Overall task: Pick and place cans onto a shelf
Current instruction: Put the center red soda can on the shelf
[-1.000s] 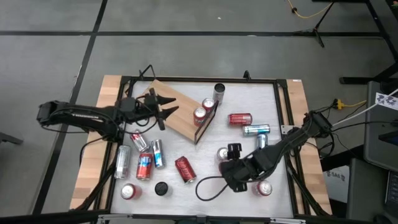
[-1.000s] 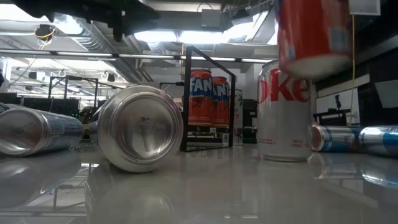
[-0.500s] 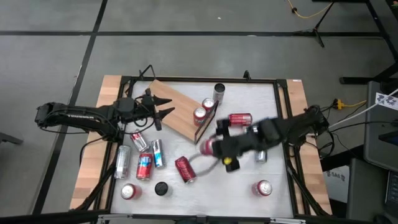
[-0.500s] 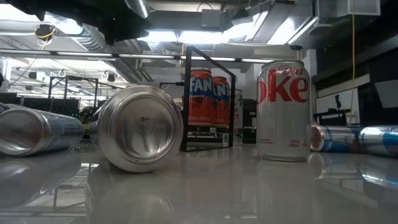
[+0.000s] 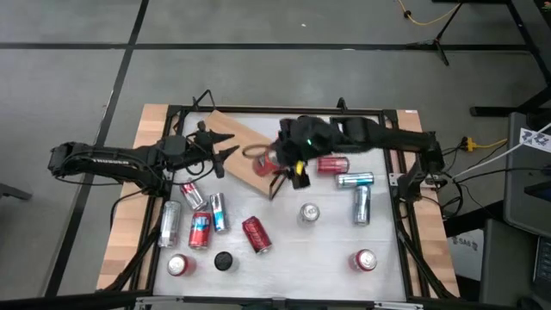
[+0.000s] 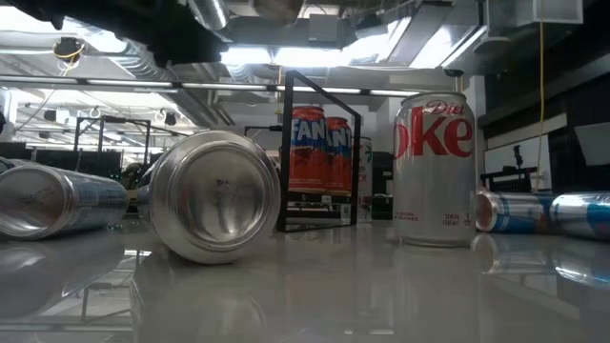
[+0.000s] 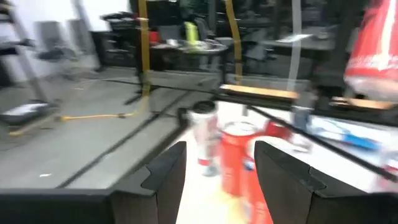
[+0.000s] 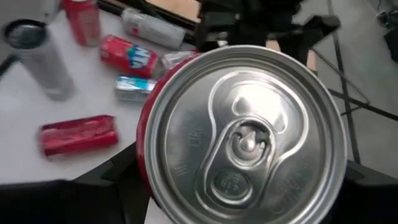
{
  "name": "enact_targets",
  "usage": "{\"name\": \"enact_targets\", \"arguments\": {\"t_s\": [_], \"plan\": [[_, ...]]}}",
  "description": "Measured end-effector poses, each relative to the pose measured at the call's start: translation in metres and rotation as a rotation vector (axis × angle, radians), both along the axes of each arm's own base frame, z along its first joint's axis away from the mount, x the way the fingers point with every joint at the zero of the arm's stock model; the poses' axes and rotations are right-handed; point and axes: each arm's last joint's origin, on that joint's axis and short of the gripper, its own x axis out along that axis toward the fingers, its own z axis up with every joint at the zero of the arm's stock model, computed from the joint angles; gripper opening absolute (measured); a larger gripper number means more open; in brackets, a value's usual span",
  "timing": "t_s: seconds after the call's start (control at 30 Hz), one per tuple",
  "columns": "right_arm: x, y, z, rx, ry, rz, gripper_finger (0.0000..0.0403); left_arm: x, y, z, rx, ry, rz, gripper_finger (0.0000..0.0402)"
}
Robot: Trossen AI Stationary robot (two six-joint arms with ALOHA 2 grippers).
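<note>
A "Diet Coke" can [image 6: 435,168] stands on the bench; right gripper [image 5: 258,160] clasps a red can [image 8: 245,137] above the shelf [image 5: 245,146]; left gripper [image 5: 225,148] released

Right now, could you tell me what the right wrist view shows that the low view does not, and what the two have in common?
Only the right wrist view shows the right gripper closed on a red can, its silver top and pull tab facing the camera.

Only the low view shows an upright silver Diet Coke can, two upright orange Fanta cans seen through the shelf's black frame, and room lights beyond.

Both show the white tabletop with cans lying on their sides.
</note>
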Motion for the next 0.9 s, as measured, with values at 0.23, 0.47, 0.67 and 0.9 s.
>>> {"name": "enact_targets", "arguments": {"t_s": [0.23, 0.47, 0.67, 0.9], "plan": [[0.025, -0.056, -0.024, -0.054, 0.013, -0.067, 0.0292, -0.003, 0.002, 0.001, 0.032, 0.012, 0.080, 0.0182], [0.044, -0.118, -0.062, 0.051, 0.049, -0.071, 0.0292, -0.003, 0.002, -0.001, 0.032, 0.029, 0.081, 0.0182], [0.054, -0.155, -0.094, 0.092, 0.086, -0.085, 0.0292, -0.004, 0.007, -0.001, 0.031, 0.033, 0.108, 0.0182], [0.062, -0.173, -0.119, 0.087, 0.117, -0.067, 0.0292, -0.005, 0.011, -0.001, 0.030, 0.037, 0.137, 0.0182]]}}
